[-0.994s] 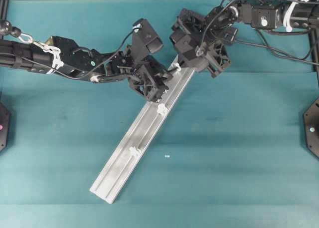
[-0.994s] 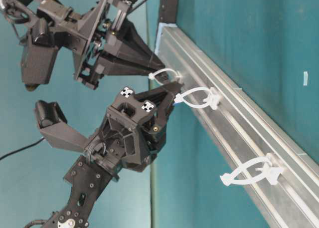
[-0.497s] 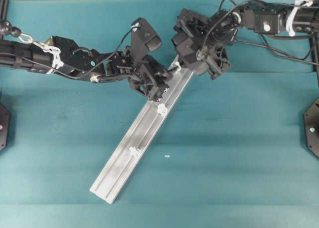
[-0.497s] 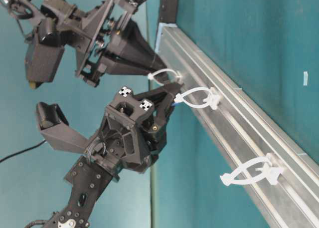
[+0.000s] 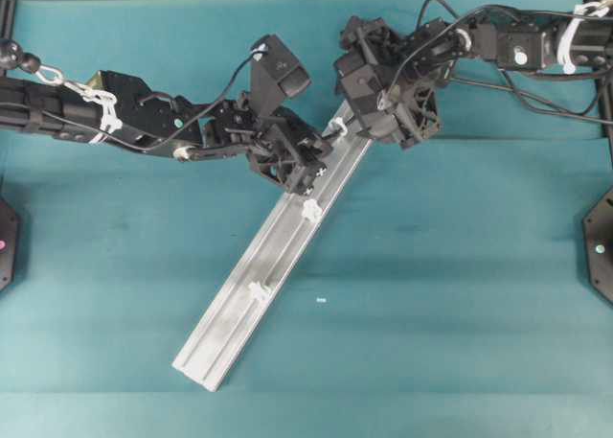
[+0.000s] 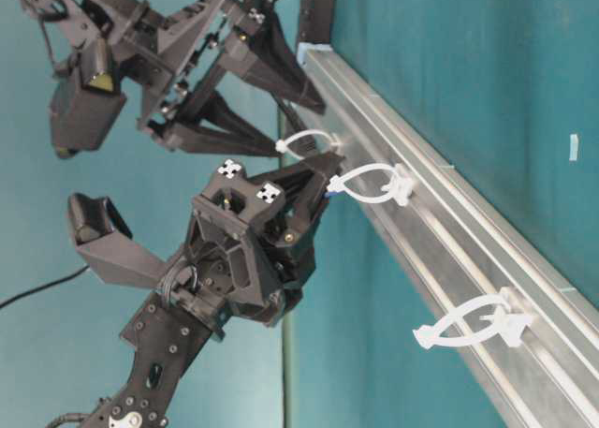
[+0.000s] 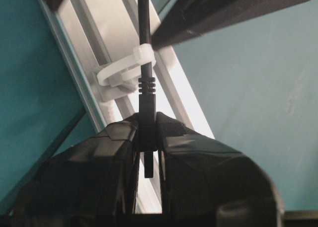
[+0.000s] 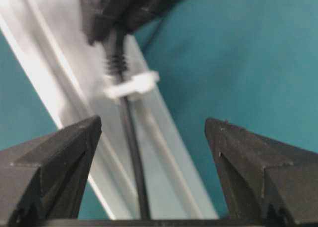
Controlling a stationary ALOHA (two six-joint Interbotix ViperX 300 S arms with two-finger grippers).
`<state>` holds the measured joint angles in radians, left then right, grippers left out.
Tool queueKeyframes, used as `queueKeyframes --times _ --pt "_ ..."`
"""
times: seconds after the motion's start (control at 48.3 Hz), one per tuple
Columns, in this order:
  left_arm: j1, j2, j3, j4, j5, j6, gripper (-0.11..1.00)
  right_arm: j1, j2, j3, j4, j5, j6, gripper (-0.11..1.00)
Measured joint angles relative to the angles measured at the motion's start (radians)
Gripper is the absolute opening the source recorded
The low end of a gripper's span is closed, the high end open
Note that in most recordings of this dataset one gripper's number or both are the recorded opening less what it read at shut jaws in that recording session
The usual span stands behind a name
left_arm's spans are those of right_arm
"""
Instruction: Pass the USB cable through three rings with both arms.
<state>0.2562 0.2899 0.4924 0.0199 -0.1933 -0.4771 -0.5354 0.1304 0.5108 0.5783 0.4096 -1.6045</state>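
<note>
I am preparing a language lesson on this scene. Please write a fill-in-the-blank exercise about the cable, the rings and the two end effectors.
1. The left end effector is shut on the plug of the ____.
2. The USB cable already runs through the ____ ring from the hub end of the rail.
3. The jaws of the right end effector stand wide ____.

Missing words: USB cable; first; open

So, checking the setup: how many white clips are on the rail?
3: one clip by the grippers at the rail's upper end, one mid-rail, one toward the lower end.
</note>
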Motion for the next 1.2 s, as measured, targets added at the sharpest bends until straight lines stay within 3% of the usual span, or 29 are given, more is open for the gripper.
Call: queueKeyframes --times 0.207,0.373,0.518,0.745,1.201 --pt "-0.005 -0.026 0.014 -0.002 0.008 -0.1 0.08 0.008 -0.052 0.084 -0.002 -0.166 0.0 0.88" --pt "-0.012 -0.052 0.023 0.0 0.054 -0.183 0.08 0.029 -0.1 0.17 -0.002 -0.178 0.0 0.87" --pt "-0.025 -0.074 0.029 0.0 0.063 -0.206 0.08 0.04 -0.129 0.204 -0.003 -0.176 0.0 0.87" --pt "-0.054 -0.078 0.034 0.0 0.074 -0.216 0.08 0.08 -0.14 0.204 -0.003 -0.181 0.0 0.85" --pt "-0.074 -0.095 0.054 0.0 0.084 -0.348 0.08 0.132 -0.13 0.169 -0.002 -0.213 0.0 0.85"
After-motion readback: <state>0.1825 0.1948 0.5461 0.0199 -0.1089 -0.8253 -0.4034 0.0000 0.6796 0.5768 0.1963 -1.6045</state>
